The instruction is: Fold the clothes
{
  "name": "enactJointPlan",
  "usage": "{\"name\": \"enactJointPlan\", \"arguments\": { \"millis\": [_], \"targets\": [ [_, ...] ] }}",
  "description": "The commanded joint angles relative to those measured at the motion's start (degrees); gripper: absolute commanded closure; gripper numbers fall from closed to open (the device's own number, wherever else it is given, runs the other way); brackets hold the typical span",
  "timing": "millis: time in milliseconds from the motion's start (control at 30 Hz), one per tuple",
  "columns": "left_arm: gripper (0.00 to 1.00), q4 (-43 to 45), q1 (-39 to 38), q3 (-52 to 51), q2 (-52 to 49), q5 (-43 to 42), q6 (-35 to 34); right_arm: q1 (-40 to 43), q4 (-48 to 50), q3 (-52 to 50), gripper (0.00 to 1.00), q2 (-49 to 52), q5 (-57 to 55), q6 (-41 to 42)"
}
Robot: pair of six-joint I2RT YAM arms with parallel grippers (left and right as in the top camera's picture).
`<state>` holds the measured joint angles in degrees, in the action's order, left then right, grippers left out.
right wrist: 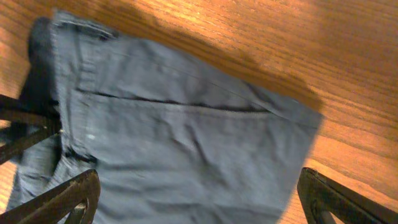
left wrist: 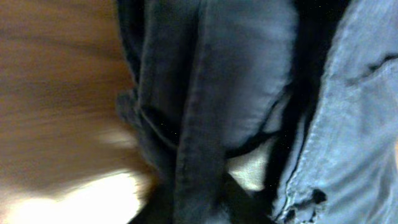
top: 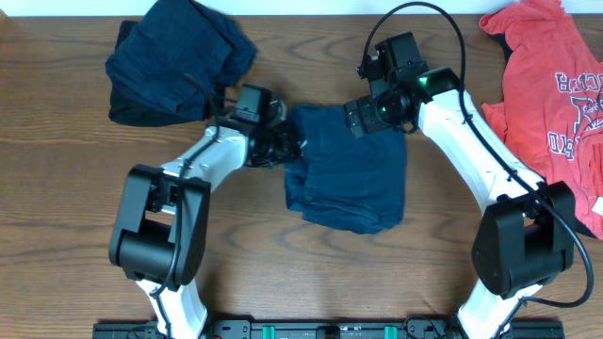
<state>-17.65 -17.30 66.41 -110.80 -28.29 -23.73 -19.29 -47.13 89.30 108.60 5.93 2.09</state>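
While the right gripper [top: 377, 111] hangs over the far edge of the navy shorts [top: 353, 174], its jaws stand wide apart and released, with nothing between them. In its wrist view the two dark fingers [right wrist: 65, 198] sit at the lower corners. Flat blue cloth with a seam and a pocket line spreads beneath and between them, and bare wood shows beyond the cloth's edge.

The left gripper [top: 285, 147] is pressed against the left side of the same shorts, where the fabric bunches up. Its wrist view is blurred and filled with navy folds close to the lens, one fold running down toward the fingertips. Its jaws are closing on the cloth.

The shorts lie folded on the table [top: 57, 188], between the two grippers and below them. A second navy garment [top: 174, 56] sits crumpled just beyond the left gripper, on its outer side. The red-orange T-shirt [top: 551, 94], printed lettering showing, lies well apart from the right gripper on its outer side, past that arm.
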Motion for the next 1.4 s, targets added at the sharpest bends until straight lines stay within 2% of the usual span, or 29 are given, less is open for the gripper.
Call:
{"name": "enactJointPlan", "arguments": {
  "millis": [0, 300, 533, 900, 1233, 1267, 1333, 1367],
  "targets": [
    [0.94, 1.77, -1.6, 0.24, -0.87, -1.09, -0.66, 0.59, -0.31, 0.7, 0.01, -0.59, -0.11, -0.9],
    [0.94, 4.0, -0.22, 0.26, -0.09, -1.11, -0.61, 2.73, -3.32, 0.72, 0.01, -2.08, 0.33, 0.48],
    [0.94, 3.41, 2.51, 0.26, 5.16, -1.09, -0.5, 6.27, -9.01, 0.72, 0.02, -4.02, 2.01, 0.85],
    [0.94, 2.73, 2.05, 0.26, 14.71, -0.81, -0.39, 9.66, -13.11, 0.7, 0.02, -4.02, 3.61, 0.83],
    [0.94, 0.2, -2.14, 0.24, 14.36, -0.83, -0.35, 9.68, -13.33, 0.7, 0.03, -4.02, 3.58, 0.85],
    [0.89, 0.2, -2.62, 0.24, 14.36, -0.83, -0.33, 9.68, -13.44, 0.7, 0.02, -4.02, 3.58, 0.85],
    [0.53, 0.15, -3.48, 0.24, 14.36, -0.83, -0.09, 9.7, -13.66, 0.7, 0.02, -4.02, 3.58, 0.85],
    [0.38, 0.13, -3.61, 0.24, 14.36, -0.83, 0.5, 9.7, -13.66, 0.7, 0.02, -4.02, 3.56, 0.83]
  ]
}}
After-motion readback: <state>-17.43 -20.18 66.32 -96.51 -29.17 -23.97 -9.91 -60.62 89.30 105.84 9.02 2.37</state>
